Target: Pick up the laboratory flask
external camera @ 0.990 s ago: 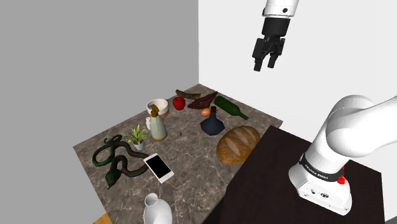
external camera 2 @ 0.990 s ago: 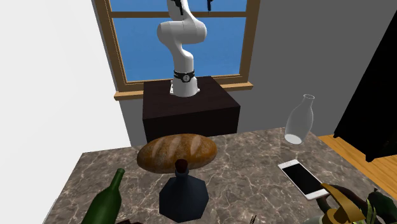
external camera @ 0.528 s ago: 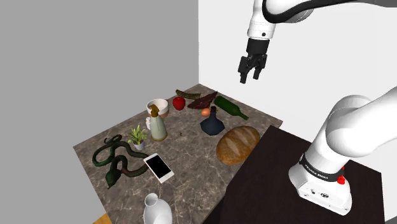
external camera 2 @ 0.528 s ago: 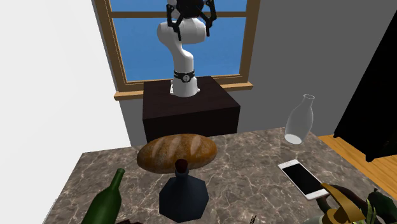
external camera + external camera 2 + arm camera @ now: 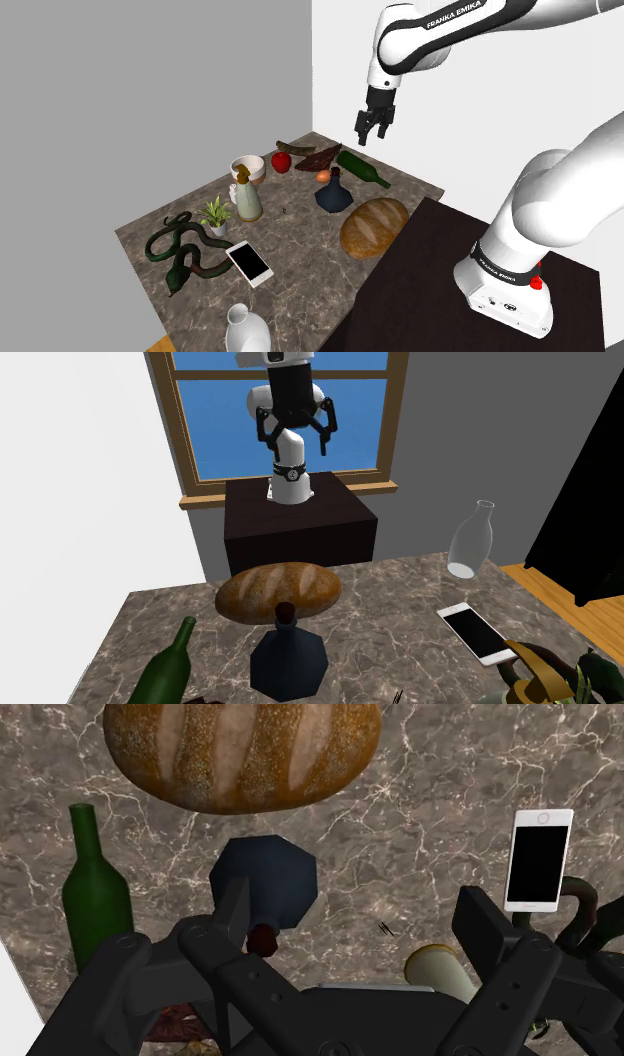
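You have a dark marble tabletop [image 5: 295,235] veined in white, set into a corner where a grey wall [image 5: 150,90] meets a white wall [image 5: 340,70]. In the second exterior view a wood-framed window [image 5: 225,427] showing flat blue fills the top centre, behind the dark stand [image 5: 300,537]. A black area [image 5: 590,492] runs down the right edge, above a strip of wood floor [image 5: 565,597].

The laboratory flask [image 5: 334,194], dark blue with a reddish stopper, stands upright near the centre of the shoulder view. It sits between the lying green bottle [image 5: 362,169] just above it and the bread loaf [image 5: 374,226] to its lower right.

Your gripper [image 5: 374,130] hangs in the air above the flask, in the upper middle of the shoulder view. Its fingers are spread wide and nothing is between them. Through the wrist camera the flask lies beyond the fingers, untouched.
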Tool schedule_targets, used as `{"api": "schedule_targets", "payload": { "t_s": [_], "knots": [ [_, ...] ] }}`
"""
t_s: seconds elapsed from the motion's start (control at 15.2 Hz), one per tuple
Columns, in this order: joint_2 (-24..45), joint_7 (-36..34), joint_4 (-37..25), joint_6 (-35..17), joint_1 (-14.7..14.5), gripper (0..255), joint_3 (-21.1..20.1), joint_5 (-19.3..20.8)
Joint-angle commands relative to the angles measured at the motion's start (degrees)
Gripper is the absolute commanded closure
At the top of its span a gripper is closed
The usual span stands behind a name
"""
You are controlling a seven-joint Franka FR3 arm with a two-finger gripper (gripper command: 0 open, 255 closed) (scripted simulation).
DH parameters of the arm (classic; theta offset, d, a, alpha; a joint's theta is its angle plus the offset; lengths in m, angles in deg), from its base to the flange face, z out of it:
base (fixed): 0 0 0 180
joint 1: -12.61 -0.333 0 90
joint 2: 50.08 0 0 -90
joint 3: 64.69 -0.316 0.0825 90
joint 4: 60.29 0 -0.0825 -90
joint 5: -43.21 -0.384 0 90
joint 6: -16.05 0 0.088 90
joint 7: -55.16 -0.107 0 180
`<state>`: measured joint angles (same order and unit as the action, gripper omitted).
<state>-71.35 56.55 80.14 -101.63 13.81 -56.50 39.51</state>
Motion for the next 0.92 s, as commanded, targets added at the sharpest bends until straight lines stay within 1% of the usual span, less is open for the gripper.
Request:
{"api": "schedule_targets", "payload": {
  "t_s": [0.0,0.46,0.86],
  "knots": [
    [4.1,1.27,-0.36,-3.96,-0.06,0,0.6,-0.26],
    [19.54,5.88,-5.53,-14.59,-0.31,0,2.08,-2.8],
    [33.19,10.1,-13.05,-20.93,0.47,0,2.06,-6.22]
  ]
}}
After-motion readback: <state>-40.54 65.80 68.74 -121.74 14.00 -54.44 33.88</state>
